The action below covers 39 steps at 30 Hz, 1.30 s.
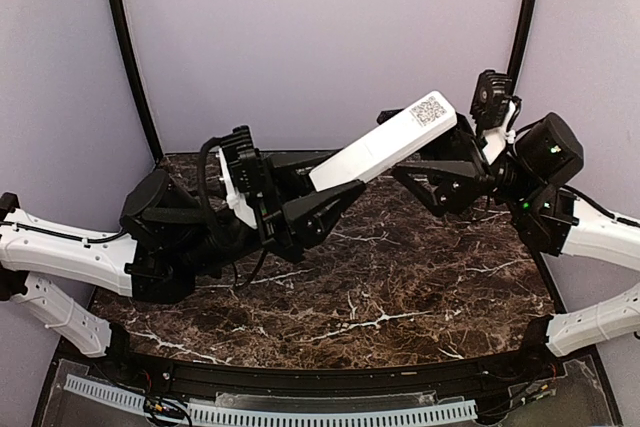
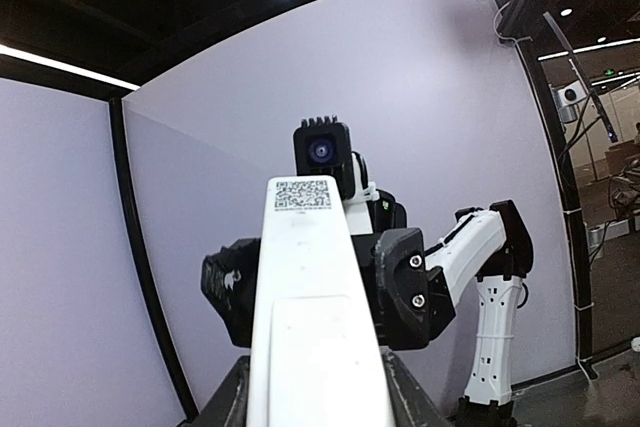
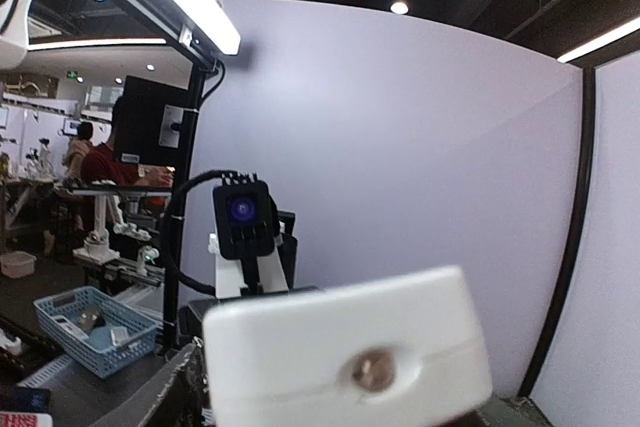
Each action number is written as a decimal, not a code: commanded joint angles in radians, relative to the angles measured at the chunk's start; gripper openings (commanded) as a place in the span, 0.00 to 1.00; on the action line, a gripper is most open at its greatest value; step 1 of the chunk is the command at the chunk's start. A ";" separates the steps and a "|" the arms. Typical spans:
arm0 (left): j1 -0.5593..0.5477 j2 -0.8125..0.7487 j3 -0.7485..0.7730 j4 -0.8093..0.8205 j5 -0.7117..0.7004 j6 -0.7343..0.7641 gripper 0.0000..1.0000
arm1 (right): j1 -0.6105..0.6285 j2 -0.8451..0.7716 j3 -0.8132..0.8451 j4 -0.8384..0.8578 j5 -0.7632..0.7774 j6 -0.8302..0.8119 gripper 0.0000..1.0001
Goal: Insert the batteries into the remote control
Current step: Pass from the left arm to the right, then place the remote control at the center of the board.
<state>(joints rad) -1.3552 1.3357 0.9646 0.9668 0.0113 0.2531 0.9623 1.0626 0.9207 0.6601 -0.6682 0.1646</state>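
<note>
The remote (image 1: 385,144) was a slim white plastic bar, held in the air above the dark marble table (image 1: 400,287) and tilted so that its far end rose toward the right arm. The face turned to the overhead camera carried a square code label (image 1: 428,110) near that raised end. In the left wrist view the same label (image 2: 302,194) sat at the far end of the bar, and a flat rectangular panel outline (image 2: 315,347) lay nearer the camera. In the right wrist view the remote (image 3: 345,362) showed end-on — a rounded white block with a small round metallic spot (image 3: 372,371) in the middle of its end face. No batteries were visible in any view.

The left gripper (image 1: 335,187) was closed partway on the lower end of the remote, one black finger (image 1: 325,209) pressed along its underside; this grip carried the bar.

The right gripper (image 1: 430,172) stood just under the raised end of the remote. Its black fingers (image 2: 225,282) flanked the bar on either side in the left wrist view, spread fairly wide. Whether they pressed on the remote or stood just clear of it could not be told — the bar hid the contact surfaces.
</note>
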 commanded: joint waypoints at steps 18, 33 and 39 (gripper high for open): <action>-0.004 0.001 0.004 0.070 0.007 -0.059 0.58 | 0.063 0.008 0.096 -0.051 0.014 0.077 0.00; -0.004 -0.145 -0.073 -0.301 -0.766 0.136 0.99 | -0.239 0.292 0.623 -1.836 0.899 0.160 0.00; -0.005 -0.099 -0.007 -0.462 -0.871 0.118 0.99 | -0.414 0.459 0.542 -1.831 0.723 0.107 0.00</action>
<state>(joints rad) -1.3598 1.2182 0.9035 0.6529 -0.7296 0.3698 0.6407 1.4620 1.5070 -0.9928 0.1375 0.2901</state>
